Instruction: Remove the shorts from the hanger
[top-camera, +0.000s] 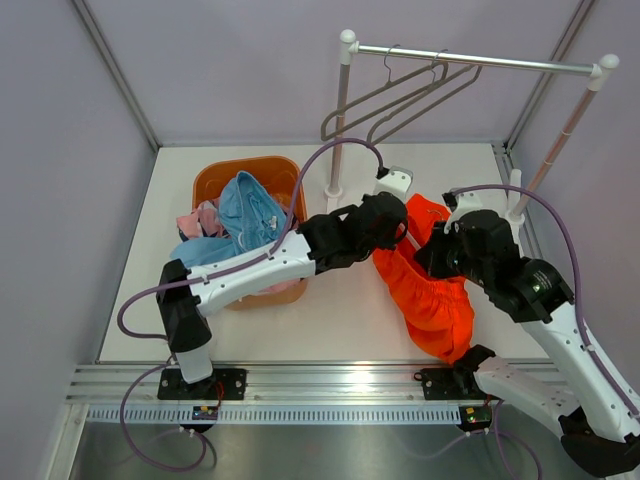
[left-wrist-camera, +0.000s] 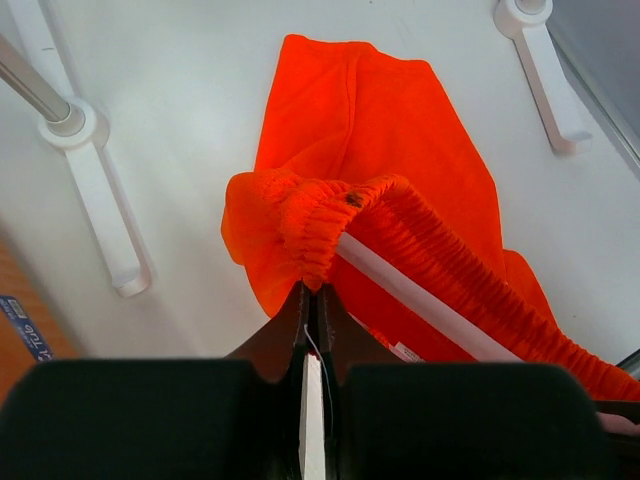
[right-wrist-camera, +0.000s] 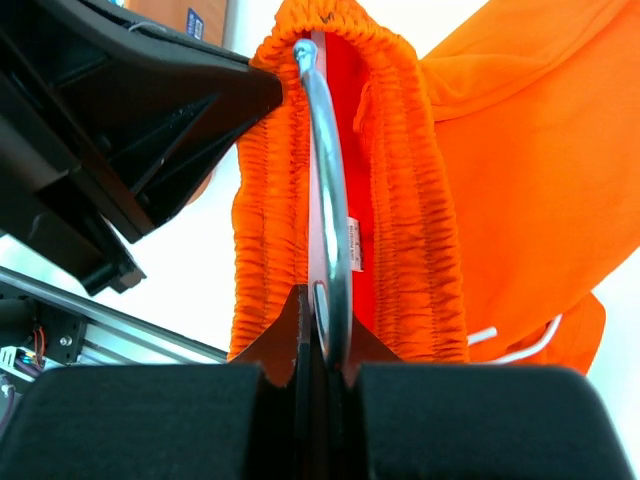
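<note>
Progress: blue shorts (top-camera: 250, 210) and pink shorts (top-camera: 200, 220) lie heaped in the basket (top-camera: 215, 178) at the left of the table (top-camera: 340, 310), so I judge two of three done. Empty hangers (top-camera: 400, 100) hang on the rail (top-camera: 470, 60) at the back.

Orange shorts (top-camera: 432, 290) are the last pair. They sit right of centre between the two arms, the legs spread on the table and the waistband (left-wrist-camera: 320, 225) still stretched over a hanger (right-wrist-camera: 330, 200).

Left gripper (left-wrist-camera: 312, 292): fingers pinched together on the gathered end of the waistband, with the hanger's white bar running out of the fabric just beside them.

Right gripper (right-wrist-camera: 320, 300): fingers clamped on the hanger's metal hook, the waistband bunched on both sides of it.

Left to do, by my reading: draw the waistband off the end of the bar while the hook is held, then move the shorts to the basket.

Room – bare table lies between the shorts and the basket, so that way looks open. A white rack foot (left-wrist-camera: 100, 220) lies near on the left gripper's side, another further off. The two grippers work close together – little slack between them. Walls (top-camera: 60, 200) close in left, right and back
</note>
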